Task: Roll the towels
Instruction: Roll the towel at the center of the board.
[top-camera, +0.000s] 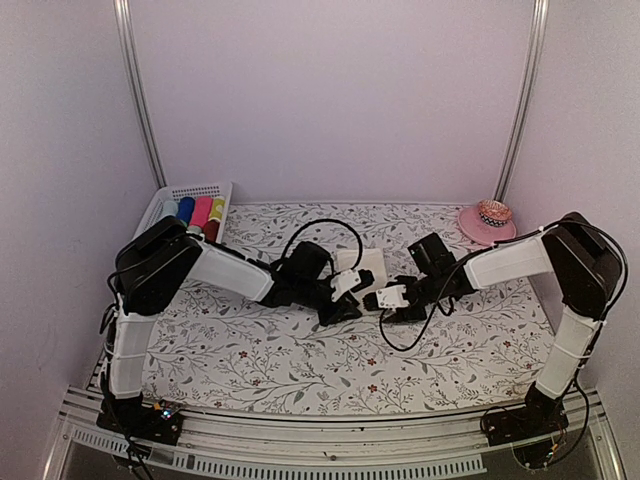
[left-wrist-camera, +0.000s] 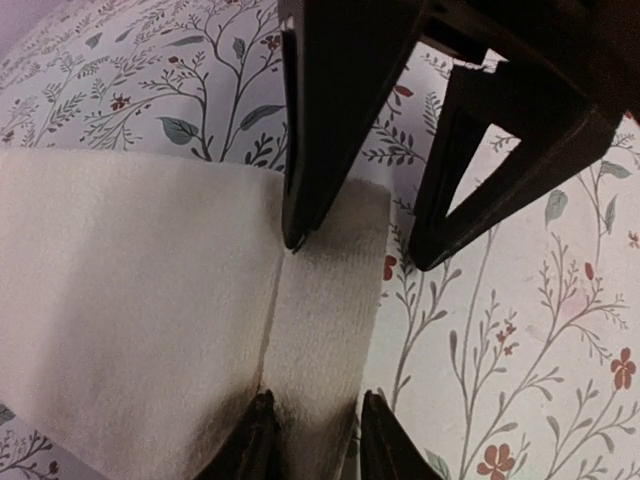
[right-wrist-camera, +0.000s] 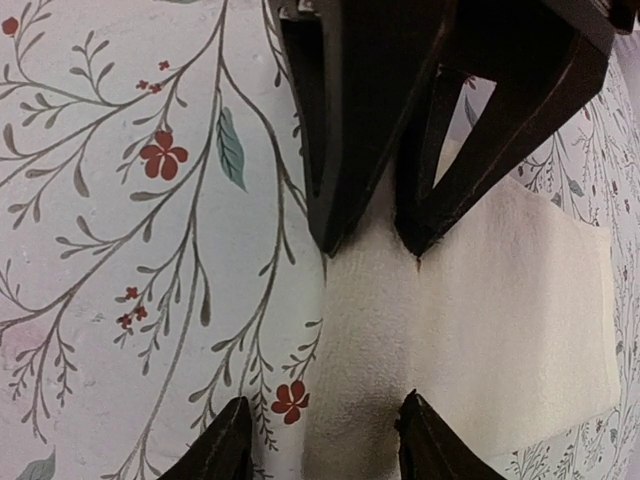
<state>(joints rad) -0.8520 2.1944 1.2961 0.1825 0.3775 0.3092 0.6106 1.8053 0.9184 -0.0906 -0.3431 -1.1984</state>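
A cream-white towel (top-camera: 369, 264) lies flat on the flowered tablecloth at the middle, with its near edge turned over into a narrow rolled strip (left-wrist-camera: 325, 320). My left gripper (top-camera: 340, 304) (left-wrist-camera: 317, 398) is partly open around one end of that strip, one finger at the crease and the other at the outer edge. My right gripper (top-camera: 393, 303) (right-wrist-camera: 327, 398) faces it and straddles the strip's other end (right-wrist-camera: 370, 330), open, with one fingertip (right-wrist-camera: 232, 425) on bare tablecloth apart from the towel. Each wrist view shows the other gripper's fingers (left-wrist-camera: 310, 150) opposite.
A white basket (top-camera: 166, 200) at the back left holds blue, pink, red and yellow rolls. A pink dish (top-camera: 486, 224) stands at the back right. Black cables (top-camera: 325, 228) loop over the cloth behind the left gripper and in front of the right one. Pale walls close in on both sides.
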